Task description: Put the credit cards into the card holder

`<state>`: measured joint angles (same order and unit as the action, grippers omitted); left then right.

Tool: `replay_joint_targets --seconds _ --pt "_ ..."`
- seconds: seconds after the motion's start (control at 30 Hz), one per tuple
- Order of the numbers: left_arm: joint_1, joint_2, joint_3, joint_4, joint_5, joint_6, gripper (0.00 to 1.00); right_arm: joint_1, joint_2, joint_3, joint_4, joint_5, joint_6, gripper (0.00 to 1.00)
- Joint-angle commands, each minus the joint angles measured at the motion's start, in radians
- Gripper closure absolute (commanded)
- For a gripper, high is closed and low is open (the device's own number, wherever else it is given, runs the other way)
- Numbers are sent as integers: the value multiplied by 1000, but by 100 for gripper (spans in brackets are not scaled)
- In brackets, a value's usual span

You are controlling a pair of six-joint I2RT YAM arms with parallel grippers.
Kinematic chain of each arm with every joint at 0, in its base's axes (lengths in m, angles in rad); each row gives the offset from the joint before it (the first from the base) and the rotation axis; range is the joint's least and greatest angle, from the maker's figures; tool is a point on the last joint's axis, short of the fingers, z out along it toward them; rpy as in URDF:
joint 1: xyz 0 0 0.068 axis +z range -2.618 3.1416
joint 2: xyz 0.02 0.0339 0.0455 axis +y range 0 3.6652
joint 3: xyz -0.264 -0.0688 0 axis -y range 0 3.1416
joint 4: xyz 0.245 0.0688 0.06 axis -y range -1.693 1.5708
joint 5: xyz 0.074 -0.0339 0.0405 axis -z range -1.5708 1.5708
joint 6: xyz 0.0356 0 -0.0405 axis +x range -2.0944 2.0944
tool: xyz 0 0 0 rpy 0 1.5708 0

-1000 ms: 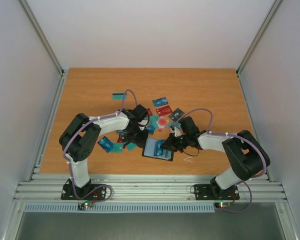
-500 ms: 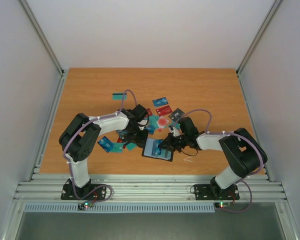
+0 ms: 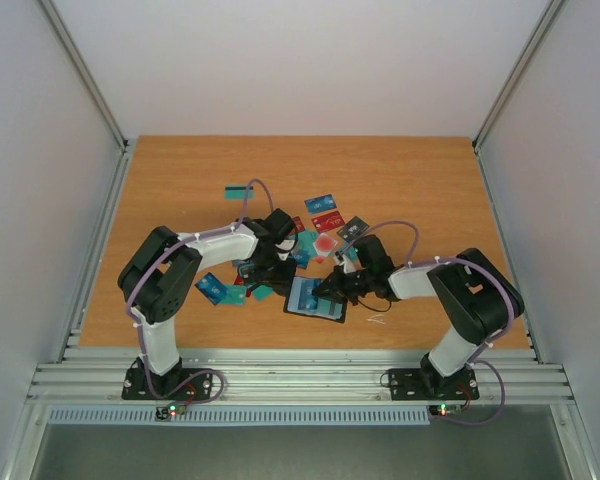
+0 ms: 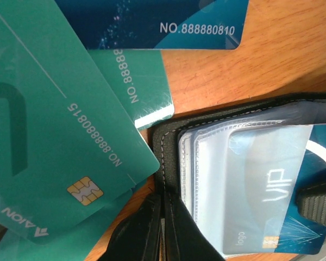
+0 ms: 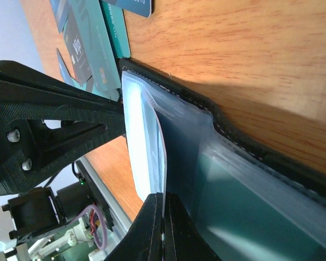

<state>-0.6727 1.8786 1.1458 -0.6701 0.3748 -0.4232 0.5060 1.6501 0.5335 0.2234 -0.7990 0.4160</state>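
Note:
The black card holder [image 3: 302,310] lies open on the table, clear sleeves up, with a blue VIP card [image 4: 271,190] in a sleeve. My left gripper [image 4: 165,209] is shut on the holder's black stitched edge [image 4: 165,157]. My right gripper [image 5: 163,204] is shut on a thin clear sleeve leaf [image 5: 146,147], lifted off the rest. In the top view the left gripper [image 3: 280,273] and right gripper [image 3: 331,291] flank the holder. Loose credit cards lie around it: teal ones [image 4: 54,136], a dark blue one [image 4: 152,22], and red [image 3: 327,220] and dark grey [image 3: 352,229] ones behind.
A teal card [image 3: 238,189] lies alone toward the back left, and a blue one [image 3: 212,289] by the left arm. A small white scrap [image 3: 378,319] sits near the front edge. Metal posts and white walls bound the wooden table [image 3: 430,190].
The right arm has drawn in toward the holder, its gripper edging left over it. The left arm and the holder have stayed put.

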Motion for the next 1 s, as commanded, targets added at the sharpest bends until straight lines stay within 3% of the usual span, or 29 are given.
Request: replay_joint_targets --seconds 0.0,0.53,0.77,0.97 --pt "-21 84 -46 23 24 -11 96 18 42 -11 31 22 35 99" --pt "-22 86 -46 28 26 -23 96 51 72 21 10 7 50 96" --pt "-22 84 -46 37 27 -32 96 51 37 42 -102 19 16 84" --pt "-22 82 -47 44 24 -41 96 50 -29 81 -278 55 -52 68"
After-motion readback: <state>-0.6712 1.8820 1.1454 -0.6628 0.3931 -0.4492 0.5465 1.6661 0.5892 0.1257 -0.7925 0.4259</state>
